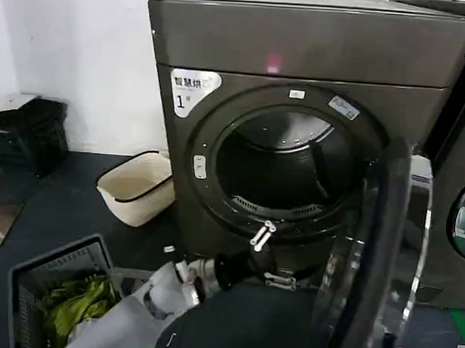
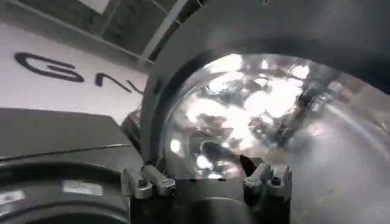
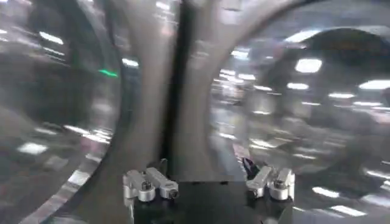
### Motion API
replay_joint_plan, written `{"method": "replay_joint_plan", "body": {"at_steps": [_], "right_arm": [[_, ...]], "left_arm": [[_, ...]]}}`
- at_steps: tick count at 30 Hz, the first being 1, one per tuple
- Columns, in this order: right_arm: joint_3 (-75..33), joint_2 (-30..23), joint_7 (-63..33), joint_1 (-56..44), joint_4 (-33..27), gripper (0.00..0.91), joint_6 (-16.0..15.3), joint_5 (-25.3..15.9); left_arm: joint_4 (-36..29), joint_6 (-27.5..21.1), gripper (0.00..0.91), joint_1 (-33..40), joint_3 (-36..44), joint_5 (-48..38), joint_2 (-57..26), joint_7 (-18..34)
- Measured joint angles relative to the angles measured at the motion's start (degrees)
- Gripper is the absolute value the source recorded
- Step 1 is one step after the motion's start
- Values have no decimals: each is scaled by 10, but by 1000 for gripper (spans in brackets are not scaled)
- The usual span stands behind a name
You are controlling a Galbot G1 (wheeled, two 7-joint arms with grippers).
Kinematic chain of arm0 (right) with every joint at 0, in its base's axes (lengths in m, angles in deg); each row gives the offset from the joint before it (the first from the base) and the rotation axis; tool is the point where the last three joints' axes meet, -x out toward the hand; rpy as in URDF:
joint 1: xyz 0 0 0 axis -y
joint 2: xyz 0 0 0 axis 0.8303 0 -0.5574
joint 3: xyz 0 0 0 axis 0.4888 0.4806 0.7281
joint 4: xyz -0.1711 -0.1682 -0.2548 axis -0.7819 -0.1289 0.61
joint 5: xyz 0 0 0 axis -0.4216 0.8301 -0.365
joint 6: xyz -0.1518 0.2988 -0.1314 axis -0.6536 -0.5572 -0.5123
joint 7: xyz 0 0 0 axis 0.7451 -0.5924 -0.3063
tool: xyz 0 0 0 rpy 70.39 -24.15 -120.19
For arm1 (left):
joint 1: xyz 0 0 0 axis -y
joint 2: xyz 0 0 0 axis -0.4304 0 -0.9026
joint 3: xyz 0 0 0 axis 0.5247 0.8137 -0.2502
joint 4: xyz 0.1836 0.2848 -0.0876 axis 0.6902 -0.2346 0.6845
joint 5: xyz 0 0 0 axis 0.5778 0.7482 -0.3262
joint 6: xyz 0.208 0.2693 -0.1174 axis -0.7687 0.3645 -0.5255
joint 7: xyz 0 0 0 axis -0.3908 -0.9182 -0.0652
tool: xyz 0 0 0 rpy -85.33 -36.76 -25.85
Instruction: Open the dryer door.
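Note:
The dryer (image 1: 302, 45) is a dark bronze-grey box with a white "1" sticker (image 1: 194, 90). Its drum opening (image 1: 283, 169) is uncovered. The dryer door (image 1: 385, 229) stands swung out to the right, edge-on to me, chrome ring and tinted glass toward the front. My left gripper (image 1: 271, 258) hangs open just below the drum opening, left of the door's edge, with nothing between its fingers. In the left wrist view that gripper (image 2: 204, 170) faces the door's glass (image 2: 268, 103). My right gripper (image 3: 206, 167) is open, held away from the door.
A cream basket (image 1: 138, 186) sits on the floor left of the dryer. A grey crate (image 1: 24, 276) holding green cloth stands at the near left. A black box (image 1: 24, 132) is by the wall. A neighbouring dark machine (image 1: 461, 201) stands on the right.

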Motion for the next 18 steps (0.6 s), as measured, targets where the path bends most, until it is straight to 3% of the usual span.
{"method": "replay_joint_plan", "body": {"at_steps": [7, 18], "right_arm": [[-65, -48, -75, -7, 0, 907, 2, -17], [-125, -127, -189, -2, -12, 907, 65, -87]], "left_arm": [[19, -6, 907, 20, 43, 17, 34, 15], [49, -44, 907, 43, 105, 50, 91, 58]]}}
